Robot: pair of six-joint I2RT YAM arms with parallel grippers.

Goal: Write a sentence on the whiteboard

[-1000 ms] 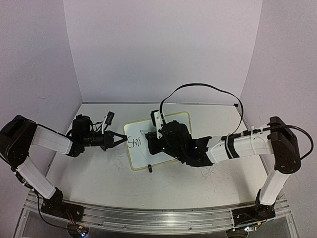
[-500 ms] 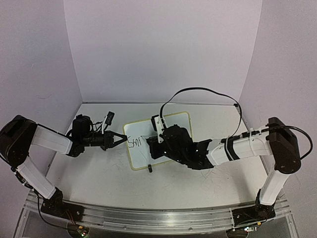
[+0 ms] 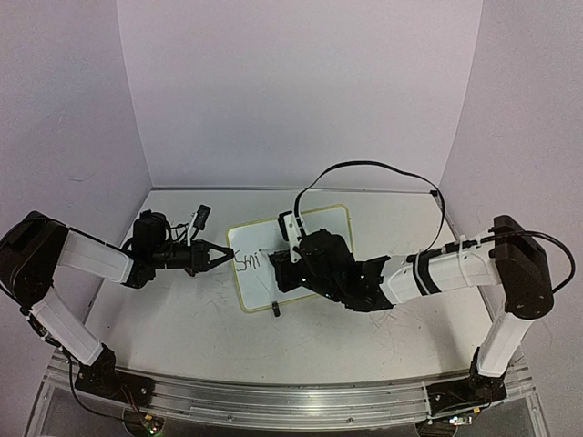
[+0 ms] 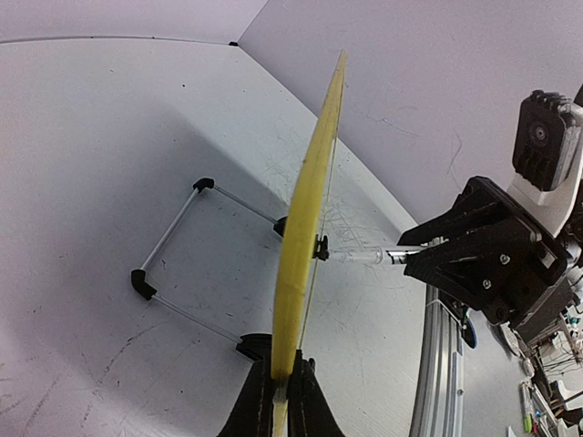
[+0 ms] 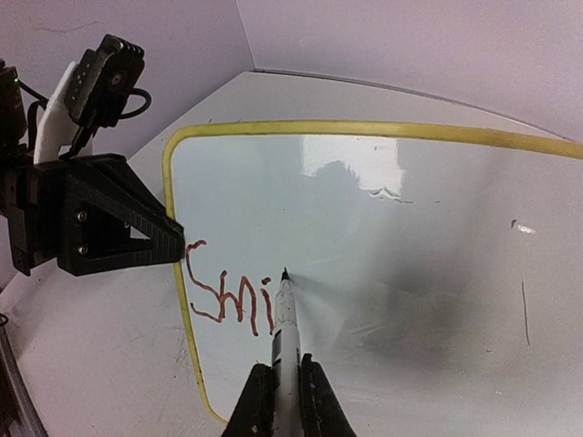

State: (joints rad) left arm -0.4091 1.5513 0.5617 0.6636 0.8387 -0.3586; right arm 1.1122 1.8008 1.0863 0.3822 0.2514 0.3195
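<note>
Top view: whiteboard [image 3: 257, 287] is seen mid-tabletop [image 3: 173, 319], slightly right of centre, with its long edges skewed to the walls. The left end effector [image 3: 226, 256] is closed on the board's left edge, just beside the sentence [image 3: 247, 262], of which only "Smi" is written. The right end effector [image 3: 278, 269] is held over the board's middle and covers most of its face; its grip cannot be judged from here. Open tabletop is left on both sides and at the near edge. The far edge sits near the back wall, and a black clip foot [image 3: 275, 309] is seen at the near edge.

Left wrist view: the board is seen edge-on, yellow-green rim up, propped on a wire stand [image 4: 139, 284] behind it. The fingers are clamped on the rim at bottom centre. The marker [image 4: 364, 257] is brought in from the right, tip at the board face. Scuffed white surface is seen all round the stand.

Right wrist view: the fingers [image 5: 258, 401] are closed on the marker barrel, with the tip touching the face just right of the "i". The letters look reddish here. The board to the right of the tip is unwritten apart from faint marks. The left end effector is seen just left of the "S". Plain lilac walls enclose the cell.
</note>
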